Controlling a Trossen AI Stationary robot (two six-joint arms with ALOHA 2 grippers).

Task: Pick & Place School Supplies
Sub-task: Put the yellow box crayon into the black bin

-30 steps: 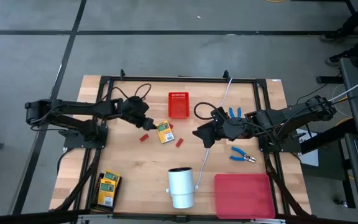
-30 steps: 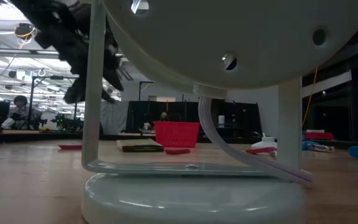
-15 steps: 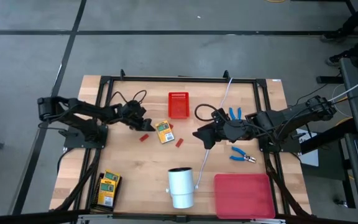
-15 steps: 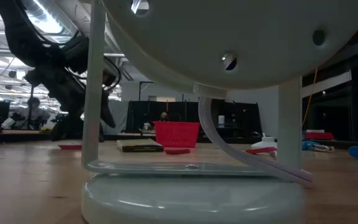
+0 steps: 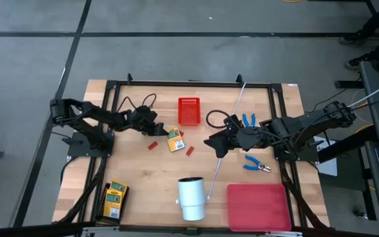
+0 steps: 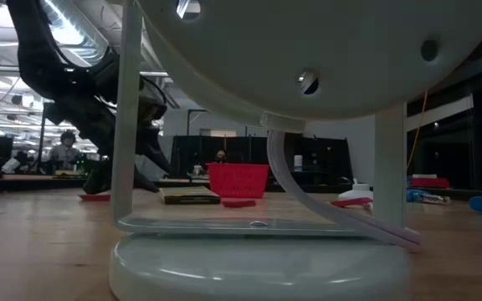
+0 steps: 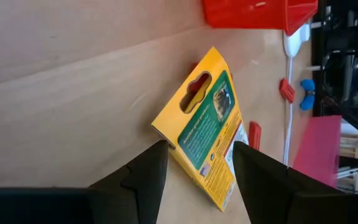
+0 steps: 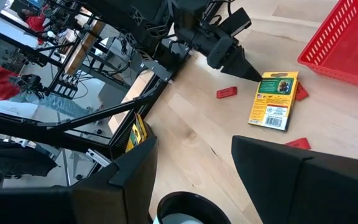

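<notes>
Where visible, three red blocks (image 5: pixel 152 145), two blue-handled tools (image 5: pixel 249 120)

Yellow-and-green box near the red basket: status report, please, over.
Left gripper low at the yellow-and-green box, jaws open, nothing held. Right gripper open, waiting mid-table. Red blocks beside the box; red basket just behind.

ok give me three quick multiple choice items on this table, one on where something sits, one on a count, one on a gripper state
1. The red basket sits:
A. at the table's far middle
B. beside the white cylinder
C. on the red tray

2. Blue-handled tools on the table:
A. one
B. two
C. four

3. The left gripper is:
A. shut on a red block
B. open at the yellow-and-green box
C. inside the basket

Answers: 1 A, the high view shows it there. 2 B, one pair near the right gripper, the other behind it. 3 B, its fingers straddle the box's corner.
</notes>
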